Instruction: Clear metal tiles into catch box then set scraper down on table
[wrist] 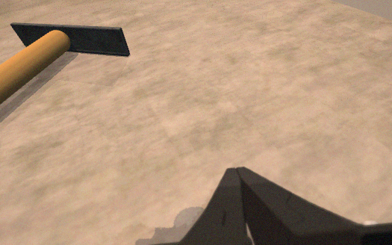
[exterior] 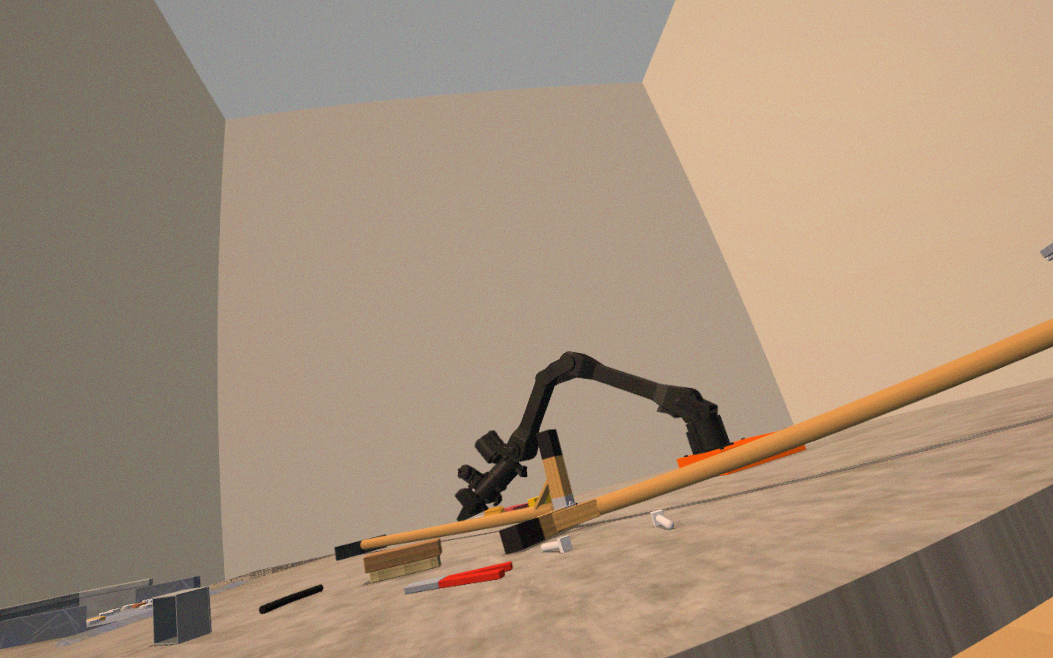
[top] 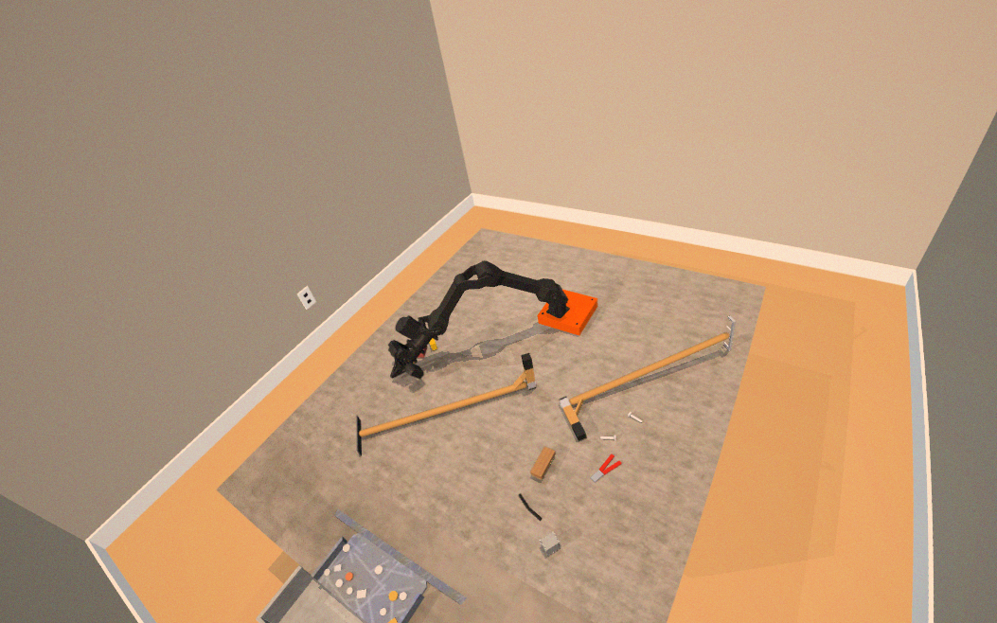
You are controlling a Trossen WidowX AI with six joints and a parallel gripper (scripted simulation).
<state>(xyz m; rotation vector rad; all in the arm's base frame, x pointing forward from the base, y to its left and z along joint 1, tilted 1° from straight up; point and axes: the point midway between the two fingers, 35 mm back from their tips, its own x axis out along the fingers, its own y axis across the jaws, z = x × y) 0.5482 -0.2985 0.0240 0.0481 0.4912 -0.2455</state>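
The long scraper (top: 444,408) (exterior: 424,531) (wrist: 19,69) lies on the table, with an orange handle, a flat black blade and a black-ended crossbar. My gripper (top: 394,374) (exterior: 461,516) (wrist: 235,176) is shut and empty, low over the table and off to one side of the handle, not touching it. The steel bench plate (top: 401,576) carries several small tiles (top: 378,569), white, orange and yellow. The catch box (top: 282,595) adjoins the plate's far end and is partly cut off by the frame edge.
A rake-like tool (top: 652,367) (exterior: 841,412) lies beyond the scraper's crossbar. A wooden block (top: 543,461) (exterior: 402,558), red-handled pliers (top: 610,466) (exterior: 471,577), a black rod (top: 529,507) (exterior: 291,598), a grey box (top: 550,544) and white bolts (top: 608,437) lie about. A yellow item (top: 433,345) is behind the gripper.
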